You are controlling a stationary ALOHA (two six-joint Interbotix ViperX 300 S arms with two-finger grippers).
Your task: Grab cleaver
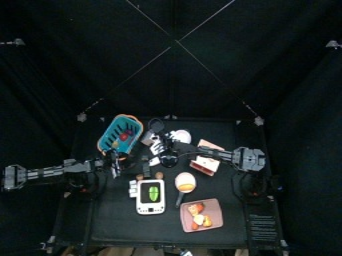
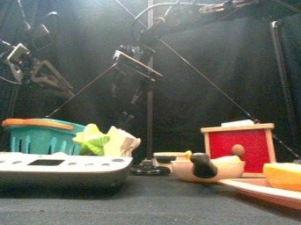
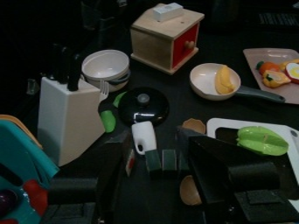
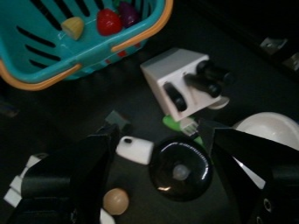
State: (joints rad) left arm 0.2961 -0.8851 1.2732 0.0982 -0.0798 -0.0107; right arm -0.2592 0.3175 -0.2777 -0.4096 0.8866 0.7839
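A white knife block [image 3: 65,109] with black handles [image 3: 65,63] in its top stands beside the teal basket [image 3: 21,166]; it also shows in the right wrist view [image 4: 176,77]. I cannot tell which handle is the cleaver. A small white slab [image 3: 142,137] lies by a black round lid [image 3: 142,107]; it also shows in the right wrist view [image 4: 133,150]. My left gripper [image 3: 158,150] is open and empty just short of the slab. My right gripper [image 4: 163,144] is open and empty over the slab and the lid [image 4: 184,171].
A white bowl [image 3: 105,63], a red-doored wooden box [image 3: 167,37], a pan with a yellow piece [image 3: 219,80], a plate of food [image 3: 275,70] and a white board with a green piece [image 3: 260,140] crowd the table. In the top view the basket [image 1: 123,133] is at the back left.
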